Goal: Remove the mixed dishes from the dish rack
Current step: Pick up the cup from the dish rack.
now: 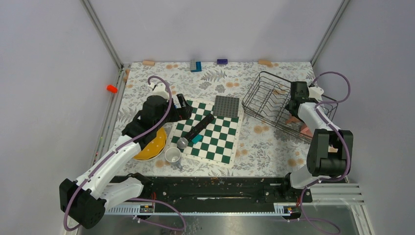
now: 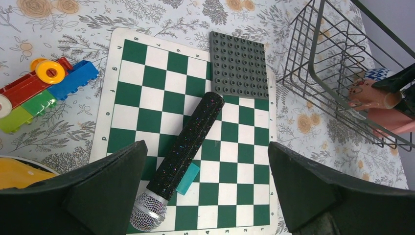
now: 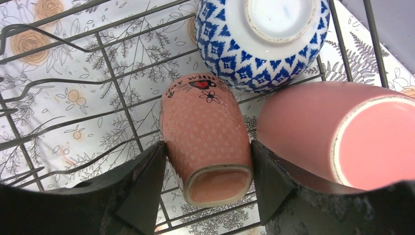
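- My right gripper [image 3: 208, 147] clamps the small pink cup [image 3: 204, 115] across its textured sides.
- Ceramic, I judge: rigid, light, slick, breakable; a mid-body hold suits.
- Left gripper [image 2: 206, 147] gapes wide, empty.

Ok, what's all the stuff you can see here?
dish rack: one, black wire, far right
pink patterned cup: one, lying in dish rack
plain pink mug: one, in dish rack
bowl: one, blue-and-white, in dish rack
plate: one, yellow, near left
grey mug: one, beside plate
chessboard: one, green-and-white, middle
microphone: one, black, on chessboard
teal block: one, on chessboard
studded plate: one, dark grey, chessboard's far corner
toy train: one, multicoloured, left of chessboard
left tool: one, black, open over chessboard
right tool: one, black, gripping pink patterned cup
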Motion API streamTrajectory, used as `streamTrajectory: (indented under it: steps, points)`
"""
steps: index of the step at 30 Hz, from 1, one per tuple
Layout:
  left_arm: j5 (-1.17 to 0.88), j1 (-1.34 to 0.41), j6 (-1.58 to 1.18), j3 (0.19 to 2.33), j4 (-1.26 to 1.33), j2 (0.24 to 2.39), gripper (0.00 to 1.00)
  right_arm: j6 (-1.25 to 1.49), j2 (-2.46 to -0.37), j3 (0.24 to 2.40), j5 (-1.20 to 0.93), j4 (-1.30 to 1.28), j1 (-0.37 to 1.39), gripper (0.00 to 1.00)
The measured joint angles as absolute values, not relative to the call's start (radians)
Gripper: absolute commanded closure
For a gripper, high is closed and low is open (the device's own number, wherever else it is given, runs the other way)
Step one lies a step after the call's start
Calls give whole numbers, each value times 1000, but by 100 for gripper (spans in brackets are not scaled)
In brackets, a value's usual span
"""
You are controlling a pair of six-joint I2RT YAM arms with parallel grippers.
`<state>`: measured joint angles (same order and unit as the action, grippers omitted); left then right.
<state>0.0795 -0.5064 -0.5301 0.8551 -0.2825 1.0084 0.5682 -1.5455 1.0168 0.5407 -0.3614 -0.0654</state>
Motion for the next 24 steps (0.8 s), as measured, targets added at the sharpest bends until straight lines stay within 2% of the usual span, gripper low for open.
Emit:
streamTrajectory:
  steps: [5,11,24]
  points:
    - [60,-506,-531,854,-280,1008,1,556,-1505,990,509,-352,-65,86]
    - [28,-506,-536,840,-275,1008,1,543,-1378,939,478,-356,-65,94]
    - [-120,-506,-561,795,-195,948,1,521,-1007,789,329,-342,-66,100]
